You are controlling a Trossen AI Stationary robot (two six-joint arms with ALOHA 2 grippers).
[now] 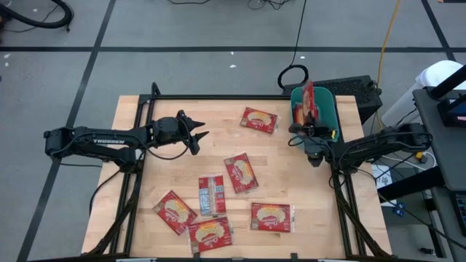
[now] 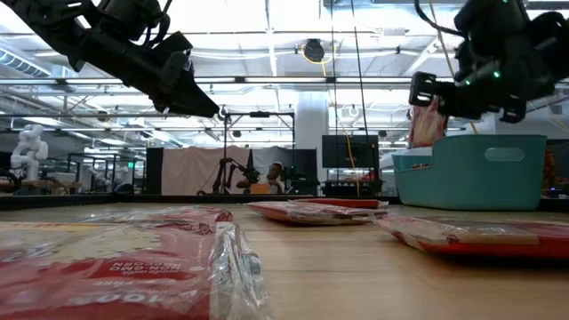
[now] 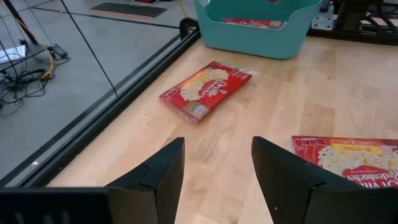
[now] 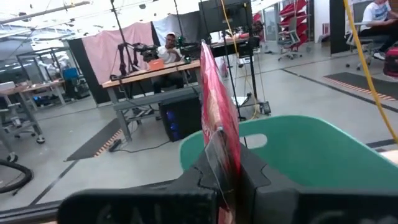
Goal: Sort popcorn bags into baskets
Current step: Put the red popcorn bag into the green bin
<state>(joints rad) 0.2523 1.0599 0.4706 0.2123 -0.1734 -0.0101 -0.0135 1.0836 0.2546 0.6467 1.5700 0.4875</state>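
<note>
The held popcorn bag [image 1: 308, 102] stands on edge, upright, over the teal basket [image 1: 328, 102] at the table's far right corner. It is a flat, glossy red packet, seen edge-on from the right wrist. The right gripper [image 1: 309, 131] is clamped on its lower edge, fingers closed tight against the film. The basket is smooth moulded plastic, rectangular with rounded corners and a handle cut-out in one end wall; the left wrist view shows at least one more red packet lying inside it.

Six further packets lie flat on the pale wooden table [image 1: 145, 124]. One packet [image 1: 258, 119] rests near the basket, red with a yellow-cream picture and white script lettering too small to read with certainty. One packet [image 1: 241, 172] lies mid-table, beside a red packet [image 1: 211, 195] lying back face up. Three red packets [image 1: 175, 212] [image 1: 210, 233] [image 1: 271, 217] lie along the near edge, the first two touching or overlapping.

The left gripper [image 1: 198, 135] hangs above the table's left-centre, jaws parted and holding nothing, clear of the wood. The arm behind it bears white lettering, "TROSSEN".

Beyond the table, a person [image 4: 166, 46] sits at a workbench.
</note>
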